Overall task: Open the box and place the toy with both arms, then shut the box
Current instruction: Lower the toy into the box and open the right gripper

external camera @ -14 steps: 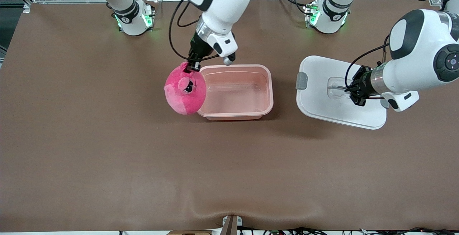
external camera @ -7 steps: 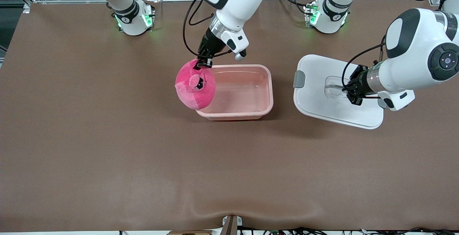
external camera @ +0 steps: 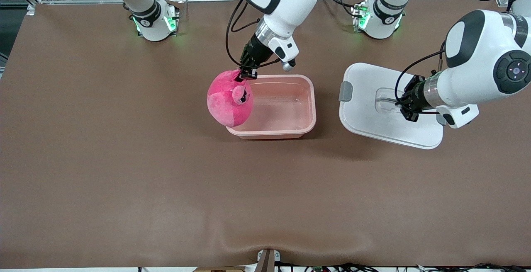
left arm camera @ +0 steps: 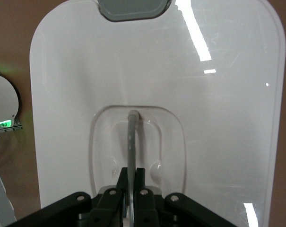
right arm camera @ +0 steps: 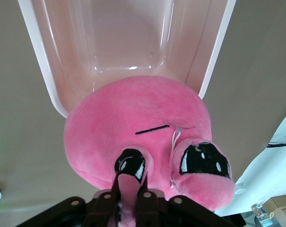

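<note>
At frame centre, the right gripper (external camera: 247, 74) clenched the toy (external camera: 229, 103) over the box base's (external camera: 290, 129) rim, while the left gripper (external camera: 408, 107), at right, pinched the lid's (external camera: 373, 127) handle (left arm camera: 132, 142).

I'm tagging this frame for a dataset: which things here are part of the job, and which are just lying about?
Part of the job:
- pink box base, open
- white lid, held up by the left gripper at its handle
- toy, held by the right gripper over the base's edge

Lying about:
- nothing else on the brown table
</note>
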Robot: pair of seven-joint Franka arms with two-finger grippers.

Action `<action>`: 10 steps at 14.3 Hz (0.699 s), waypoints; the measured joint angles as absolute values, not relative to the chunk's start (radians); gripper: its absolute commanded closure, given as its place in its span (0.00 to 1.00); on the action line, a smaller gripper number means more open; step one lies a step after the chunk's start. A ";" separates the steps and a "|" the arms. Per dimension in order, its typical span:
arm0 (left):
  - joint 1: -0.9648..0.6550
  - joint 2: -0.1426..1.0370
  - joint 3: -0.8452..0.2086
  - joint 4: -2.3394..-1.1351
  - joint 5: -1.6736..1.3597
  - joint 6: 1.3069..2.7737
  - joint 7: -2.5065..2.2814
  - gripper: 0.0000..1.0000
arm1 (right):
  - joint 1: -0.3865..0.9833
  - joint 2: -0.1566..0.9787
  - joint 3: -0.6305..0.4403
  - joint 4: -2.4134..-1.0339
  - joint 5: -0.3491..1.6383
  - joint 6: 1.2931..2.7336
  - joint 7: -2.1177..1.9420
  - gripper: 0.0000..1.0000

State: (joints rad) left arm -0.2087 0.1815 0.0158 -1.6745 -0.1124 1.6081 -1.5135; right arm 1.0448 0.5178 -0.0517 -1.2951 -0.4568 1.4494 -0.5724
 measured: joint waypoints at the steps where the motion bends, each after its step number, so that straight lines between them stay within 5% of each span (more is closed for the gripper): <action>1: -0.209 0.182 0.016 -1.675 -0.112 1.608 -1.514 1.00 | 1.046 0.521 -0.052 -1.287 -0.457 1.451 -0.568 0.00; 10: -0.210 0.181 0.014 -1.676 -0.112 1.609 -1.513 1.00 | 1.085 0.491 -0.062 -1.134 -0.449 1.435 -0.560 0.00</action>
